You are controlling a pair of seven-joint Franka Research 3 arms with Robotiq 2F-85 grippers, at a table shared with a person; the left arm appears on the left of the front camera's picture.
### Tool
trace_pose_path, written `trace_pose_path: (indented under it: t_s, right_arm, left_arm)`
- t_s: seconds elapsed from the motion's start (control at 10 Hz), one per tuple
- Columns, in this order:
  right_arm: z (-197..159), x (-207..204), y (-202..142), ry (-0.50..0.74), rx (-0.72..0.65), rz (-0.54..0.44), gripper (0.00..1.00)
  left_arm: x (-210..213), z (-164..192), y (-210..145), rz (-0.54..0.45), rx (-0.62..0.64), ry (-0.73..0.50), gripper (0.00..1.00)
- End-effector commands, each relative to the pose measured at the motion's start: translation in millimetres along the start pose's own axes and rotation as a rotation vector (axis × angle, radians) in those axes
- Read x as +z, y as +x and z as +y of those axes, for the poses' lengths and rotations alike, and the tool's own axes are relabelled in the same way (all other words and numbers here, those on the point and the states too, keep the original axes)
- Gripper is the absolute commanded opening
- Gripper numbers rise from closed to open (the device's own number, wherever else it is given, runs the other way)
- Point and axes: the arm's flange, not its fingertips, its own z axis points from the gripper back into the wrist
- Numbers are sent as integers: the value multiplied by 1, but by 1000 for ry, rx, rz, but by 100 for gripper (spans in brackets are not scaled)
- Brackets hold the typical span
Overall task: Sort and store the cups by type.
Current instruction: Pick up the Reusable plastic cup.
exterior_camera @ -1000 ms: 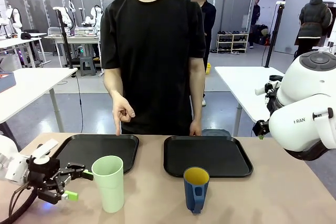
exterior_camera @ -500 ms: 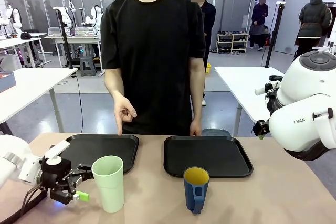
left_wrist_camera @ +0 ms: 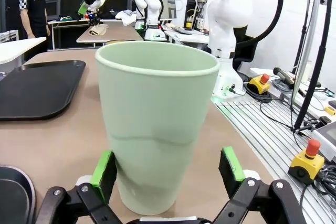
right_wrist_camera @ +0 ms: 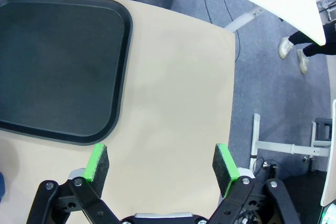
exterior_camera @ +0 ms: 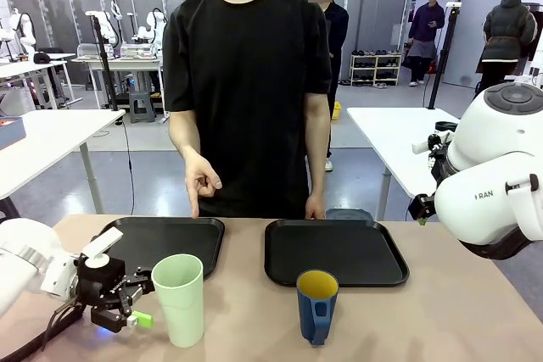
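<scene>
Step in hand: grasping tumbler [left_wrist_camera: 157, 124], left gripper [exterior_camera: 142, 298] spread open about its base. Right gripper [right_wrist_camera: 160, 166] open, idle. Next: closing squarely, then lifting.

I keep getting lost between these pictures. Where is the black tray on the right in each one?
Front view: right tray, centre-right, behind the blue mug.
Left wrist view: the tray, at the left edge, beyond the green cup.
Right wrist view: the tray, upper left, above the jaws.
Shared landmark: the tan table around it.
</scene>
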Motion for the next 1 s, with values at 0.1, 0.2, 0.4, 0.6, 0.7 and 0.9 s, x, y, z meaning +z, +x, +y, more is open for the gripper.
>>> trace_pose_path:
  t_s: [0.1,0.2,0.4,0.6,0.7,0.9]
  right_arm:
    - [1,-1,0,-5,5,-1,100]
    - [1,-1,0,-5,5,-1,100]
    - [1,-1,0,-5,5,-1,100]
    - [1,-1,0,-5,5,-1,100]
    - [1,-1,0,-5,5,-1,100]
    - [1,-1,0,-5,5,-1,100]
  left_arm:
    - [-1,10,-9,-26,-29,29,100]
    - [-1,10,-9,-28,-32,36,100]
    - [-8,13,-10,-36,-30,35,100]
    - [-14,14,-11,-37,-31,31,100]
    - [-16,13,-12,-36,-30,19,100]
    - [-18,10,-14,-40,-36,3,100]
